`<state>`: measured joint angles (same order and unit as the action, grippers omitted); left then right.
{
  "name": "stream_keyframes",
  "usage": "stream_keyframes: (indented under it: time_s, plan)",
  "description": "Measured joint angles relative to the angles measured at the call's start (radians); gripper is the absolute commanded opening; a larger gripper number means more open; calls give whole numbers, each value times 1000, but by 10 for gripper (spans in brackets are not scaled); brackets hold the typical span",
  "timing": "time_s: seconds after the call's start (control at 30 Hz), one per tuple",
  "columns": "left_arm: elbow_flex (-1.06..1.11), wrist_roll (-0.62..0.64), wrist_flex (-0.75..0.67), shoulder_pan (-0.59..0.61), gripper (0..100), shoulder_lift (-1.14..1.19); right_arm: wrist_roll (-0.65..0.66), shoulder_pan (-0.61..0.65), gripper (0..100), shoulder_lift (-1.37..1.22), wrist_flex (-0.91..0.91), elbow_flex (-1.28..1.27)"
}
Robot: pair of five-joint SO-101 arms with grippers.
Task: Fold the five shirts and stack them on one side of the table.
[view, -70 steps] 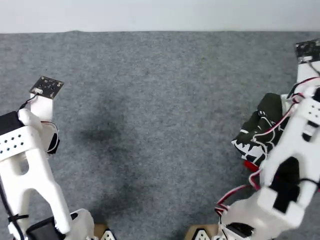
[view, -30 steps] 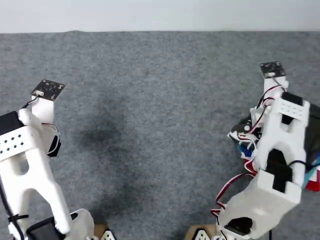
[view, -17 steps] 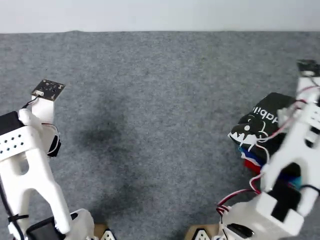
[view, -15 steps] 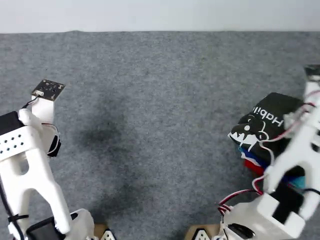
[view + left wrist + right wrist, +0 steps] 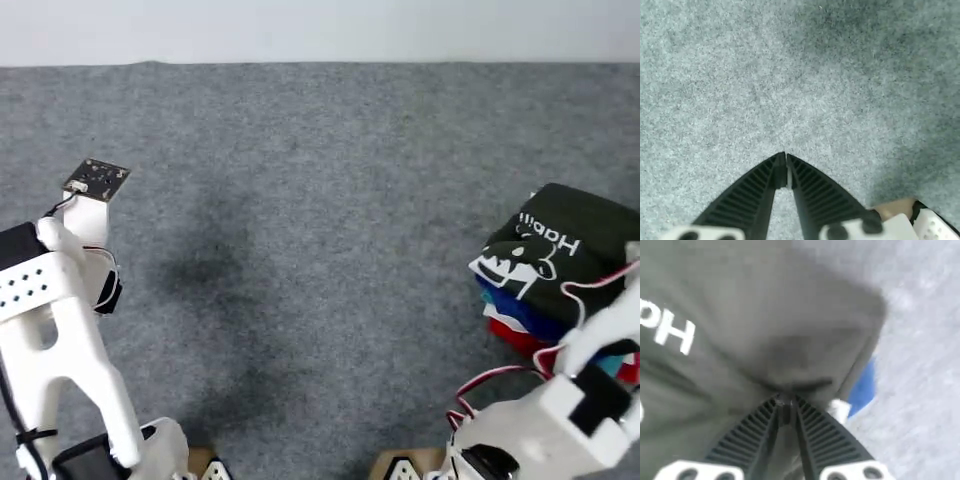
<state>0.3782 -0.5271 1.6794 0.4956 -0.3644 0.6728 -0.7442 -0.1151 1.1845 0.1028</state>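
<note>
The right arm (image 5: 560, 425) is pulling back, uncovering the shirt stack (image 5: 503, 308). Its dark top shirt (image 5: 575, 245) is lying lengthwise on a slant toward the far right. The left gripper (image 5: 785, 161) and right gripper (image 5: 785, 402) are both sitting pinched closed.

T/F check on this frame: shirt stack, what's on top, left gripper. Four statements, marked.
1. A dark folded shirt with white print lies on top of the stack of folded shirts. True.
2. The stack sits on the robot's left side of the grey felt-covered table. False: it sits on the right side.
3. The left gripper holds a shirt. False: it is shut on nothing, over bare grey felt.
4. A blue shirt shows right under the dark one. True.
</note>
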Motion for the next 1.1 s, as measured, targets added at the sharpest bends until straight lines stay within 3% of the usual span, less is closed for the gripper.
stream_keyframes:
  time_s: [0.3,0.47,0.63,0.9,1.1]
  plan:
    - [-26,0,0,0,6,0,0,12,9,-123,-264,-11]
    - [-26,0,9,0,6,0,0,11,9,-193,-290,-14]
    - [-26,0,31,0,6,0,0,34,9,-69,-121,-9]
    - [-26,0,34,0,6,0,2,75,9,130,328,-8]
    - [-26,0,34,0,6,0,6,0,9,107,367,-118]
